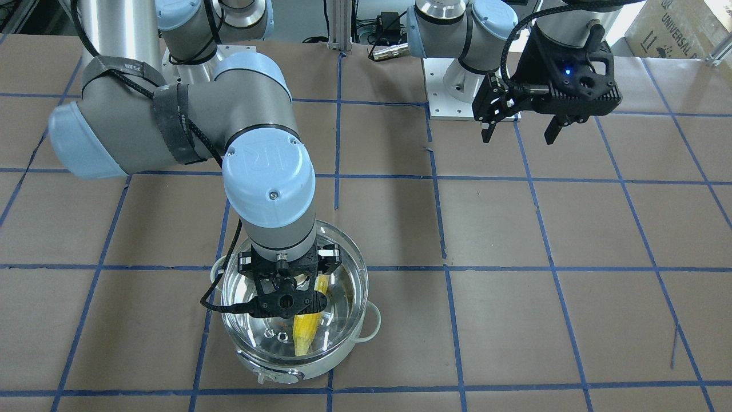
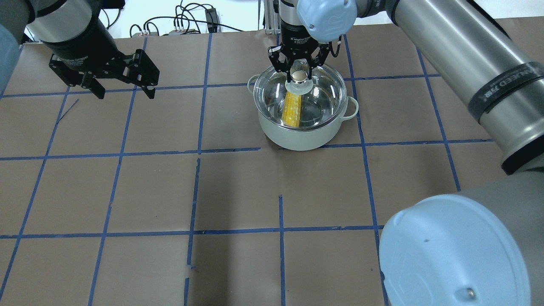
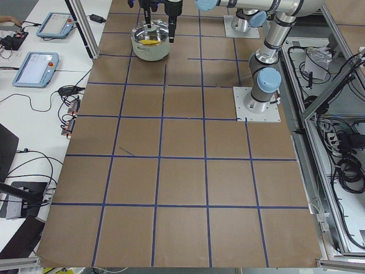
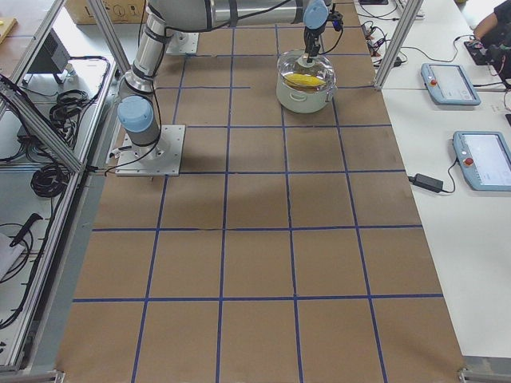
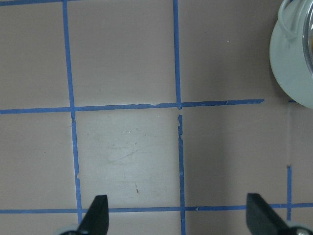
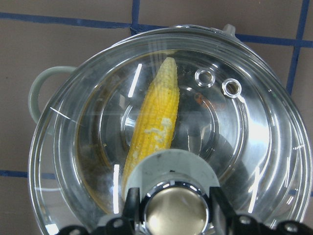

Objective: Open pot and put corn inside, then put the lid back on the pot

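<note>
The pot [image 2: 297,136] stands on the table at the far side, seen from over my shoulders. The corn [image 2: 292,110] lies inside it and shows through the glass in the right wrist view [image 6: 154,122]. The clear lid [image 2: 323,93] hangs just above the pot's rim. My right gripper [image 2: 299,76] comes straight down and is shut on the lid's silver knob [image 6: 175,210]. My left gripper [image 2: 125,91] is open and empty. It hovers over bare table well to the left of the pot, and its two fingertips [image 5: 98,215] frame the brown paper.
The brown paper table cover [image 2: 238,191] carries a grid of blue tape. The pot's pale loop handles [image 2: 352,108] stick out sideways. The arm bases [image 1: 457,91] stand at the table's robot side. Tablets and cables [image 3: 37,65] lie beyond the table edge.
</note>
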`<state>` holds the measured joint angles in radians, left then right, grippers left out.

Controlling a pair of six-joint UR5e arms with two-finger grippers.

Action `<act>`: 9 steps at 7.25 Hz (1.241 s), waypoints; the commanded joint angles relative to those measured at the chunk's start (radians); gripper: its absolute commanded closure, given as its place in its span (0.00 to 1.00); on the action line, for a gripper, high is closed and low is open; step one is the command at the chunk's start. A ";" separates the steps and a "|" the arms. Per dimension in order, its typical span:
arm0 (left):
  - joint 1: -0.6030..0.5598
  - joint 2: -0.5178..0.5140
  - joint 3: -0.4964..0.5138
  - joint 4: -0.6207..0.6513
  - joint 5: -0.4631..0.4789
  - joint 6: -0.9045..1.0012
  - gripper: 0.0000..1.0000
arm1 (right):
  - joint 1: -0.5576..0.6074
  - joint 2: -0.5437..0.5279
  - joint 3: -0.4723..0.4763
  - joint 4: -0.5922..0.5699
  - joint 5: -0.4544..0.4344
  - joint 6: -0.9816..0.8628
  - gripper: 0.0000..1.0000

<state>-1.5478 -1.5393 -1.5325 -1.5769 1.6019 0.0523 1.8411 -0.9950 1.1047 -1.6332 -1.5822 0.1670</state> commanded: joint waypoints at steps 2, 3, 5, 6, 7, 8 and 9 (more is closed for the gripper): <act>0.000 0.002 -0.004 0.002 -0.003 0.000 0.00 | -0.006 0.004 0.000 -0.002 0.001 -0.007 0.67; 0.000 0.002 -0.005 0.002 -0.003 0.000 0.00 | -0.006 0.004 -0.002 -0.003 0.001 -0.007 0.67; 0.000 0.002 -0.005 0.002 -0.003 0.000 0.00 | -0.005 0.004 -0.003 -0.010 0.001 -0.007 0.67; 0.000 0.004 -0.006 0.000 -0.003 0.000 0.00 | -0.005 0.006 -0.002 -0.016 0.001 -0.007 0.67; 0.000 0.004 -0.006 0.000 -0.003 0.000 0.00 | -0.005 0.007 -0.002 -0.017 0.001 -0.007 0.67; 0.000 0.004 -0.006 0.000 -0.002 0.000 0.00 | -0.005 0.018 -0.003 -0.023 0.001 -0.007 0.67; 0.000 0.004 -0.006 0.000 -0.003 0.000 0.00 | -0.005 0.019 -0.003 -0.031 0.001 -0.006 0.67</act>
<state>-1.5478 -1.5356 -1.5385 -1.5768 1.5991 0.0522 1.8361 -0.9807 1.1020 -1.6559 -1.5816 0.1598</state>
